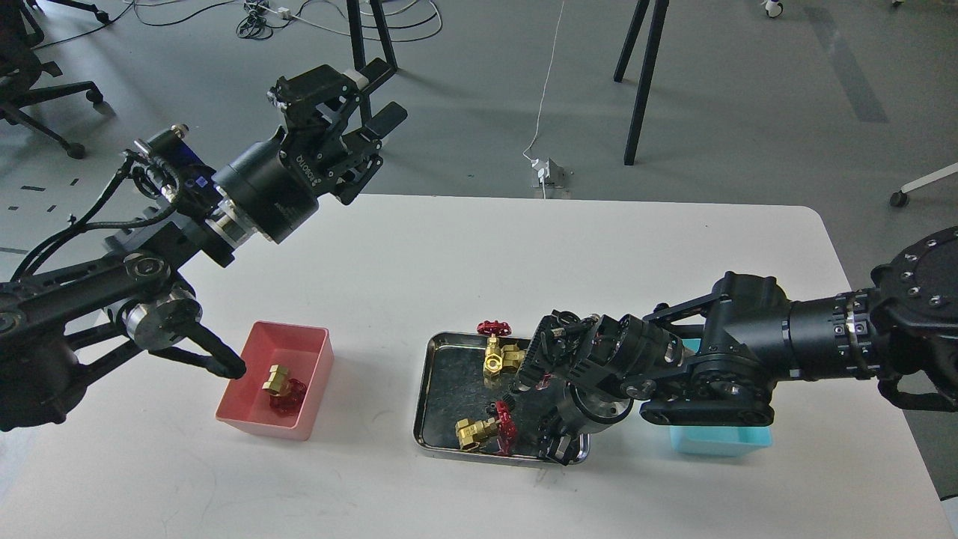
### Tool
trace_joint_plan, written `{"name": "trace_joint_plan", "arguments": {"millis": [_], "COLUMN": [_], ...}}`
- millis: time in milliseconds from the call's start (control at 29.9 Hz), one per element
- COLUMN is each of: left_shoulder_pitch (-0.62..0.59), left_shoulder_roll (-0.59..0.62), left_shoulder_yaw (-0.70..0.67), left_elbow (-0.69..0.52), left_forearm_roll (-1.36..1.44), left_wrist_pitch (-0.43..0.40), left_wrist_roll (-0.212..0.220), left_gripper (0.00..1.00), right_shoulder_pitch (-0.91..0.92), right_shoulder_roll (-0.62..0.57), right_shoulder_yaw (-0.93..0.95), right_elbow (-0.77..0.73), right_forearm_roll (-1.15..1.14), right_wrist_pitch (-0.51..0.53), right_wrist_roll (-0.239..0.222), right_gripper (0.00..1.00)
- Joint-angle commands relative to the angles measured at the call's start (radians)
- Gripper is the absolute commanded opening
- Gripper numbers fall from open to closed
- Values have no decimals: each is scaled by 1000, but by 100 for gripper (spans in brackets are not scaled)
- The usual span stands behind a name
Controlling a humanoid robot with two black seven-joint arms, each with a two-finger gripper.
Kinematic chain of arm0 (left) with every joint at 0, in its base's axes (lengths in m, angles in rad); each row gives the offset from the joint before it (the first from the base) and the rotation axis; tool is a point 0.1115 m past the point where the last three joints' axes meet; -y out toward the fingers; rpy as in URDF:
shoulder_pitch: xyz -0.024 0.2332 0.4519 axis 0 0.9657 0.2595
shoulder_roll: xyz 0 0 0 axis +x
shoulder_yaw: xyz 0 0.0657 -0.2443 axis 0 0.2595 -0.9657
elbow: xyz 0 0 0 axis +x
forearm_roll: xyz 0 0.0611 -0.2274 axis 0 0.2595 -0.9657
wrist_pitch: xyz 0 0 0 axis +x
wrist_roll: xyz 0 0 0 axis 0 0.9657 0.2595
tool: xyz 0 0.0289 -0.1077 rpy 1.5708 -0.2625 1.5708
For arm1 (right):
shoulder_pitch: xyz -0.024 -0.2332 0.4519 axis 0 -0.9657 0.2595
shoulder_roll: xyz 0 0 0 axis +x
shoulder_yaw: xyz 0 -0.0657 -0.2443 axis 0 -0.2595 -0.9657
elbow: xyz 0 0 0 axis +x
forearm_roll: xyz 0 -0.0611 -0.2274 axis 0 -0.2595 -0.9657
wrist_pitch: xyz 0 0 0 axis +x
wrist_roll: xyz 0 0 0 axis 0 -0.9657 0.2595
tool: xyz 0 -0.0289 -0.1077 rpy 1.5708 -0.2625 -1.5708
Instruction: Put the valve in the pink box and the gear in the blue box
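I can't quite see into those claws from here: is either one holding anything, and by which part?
The left gripper is open and empty, raised beyond the table. The right gripper reaches down into the tray; its fingers are hidden, so a hold cannot be told.

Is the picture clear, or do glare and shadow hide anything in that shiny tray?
Head view: sharp, evenly lit, with soft shadows on the white table. The steel tray mirrors the dark right arm, so its floor looks black and any small dark parts there are hard to see. The right gripper blends into that darkness.
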Motion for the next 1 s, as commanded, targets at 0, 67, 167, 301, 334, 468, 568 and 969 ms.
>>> {"name": "trace_joint_plan", "arguments": {"millis": [0,67,167,301,334,468,568,969], "left_shoulder_pitch": [5,5,7,13,13,15,15,15], "left_shoulder_roll": [-2,-5,-14,-15,-17,-26,-31,-41], "left_shoulder_yaw": [0,0,0,0,0,0,0,0], "left_elbow": [1,1,1,2,1,2,2,8], "left_forearm_roll": [1,1,1,2,2,2,4,2], "left_wrist_pitch": [0,0,0,0,0,0,0,-1], "left_wrist_roll": [0,0,0,0,0,0,0,0], "left_gripper": [55,55,55,55,55,55,55,55], "right_shoulder_pitch": [-3,-3,-2,0,0,3,4,-2], "right_shoulder_roll": [-2,-5,-11,-18,-23,-29,-31,-37], "right_shoulder_yaw": [0,0,0,1,1,3,3,1], "right_elbow": [0,0,0,0,2,2,2,0], "right_forearm_roll": [-2,-2,-2,0,0,0,0,0], "right_wrist_pitch": [-1,-1,-1,-1,-2,-16,-22,-62], "right_wrist_roll": [0,0,0,0,0,0,0,6], "right_gripper": [34,33,32,31,31,31,31,30]}}
